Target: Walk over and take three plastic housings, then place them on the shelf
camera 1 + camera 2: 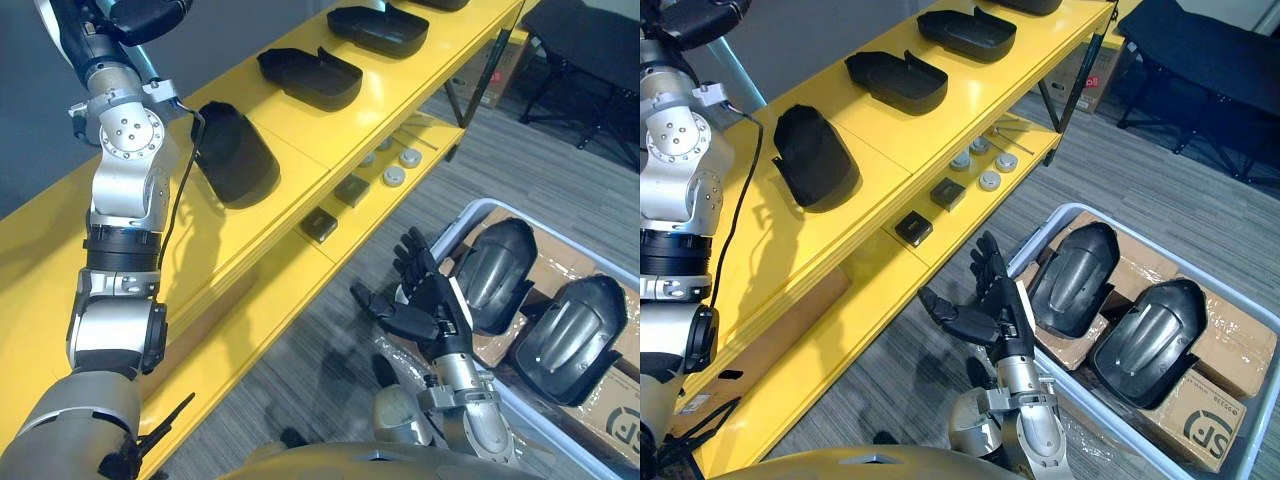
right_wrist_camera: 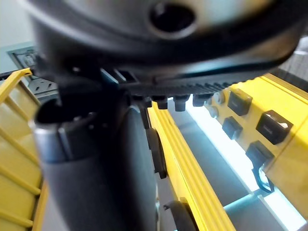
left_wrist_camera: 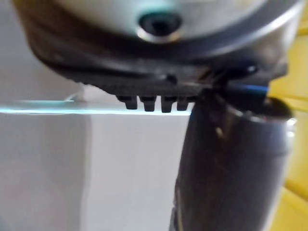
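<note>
Grey carpet (image 1: 560, 170) lies beneath the right hand (image 1: 428, 308), which hangs open and empty, fingers spread and pointing away from the robot. Just off its outer side, past the pale rim of a crate (image 1: 1040, 236), the nearest housing (image 1: 495, 272) rests dome-up on cardboard boxes (image 1: 600, 420). Its long axis runs roughly along the line of the fingers. A second housing (image 1: 565, 335) sits beside it, further out from the hand. On the thumb side and ahead stands the yellow shelf (image 1: 420, 80), whose top tier already carries a row of black housings (image 1: 310, 78). The left hand (image 1: 150, 15) is high above that shelf, well apart from the crate; it is open. For any further pick the right hand is plainly nearer, and I judge it needs a short sideways reach over the rim.
</note>
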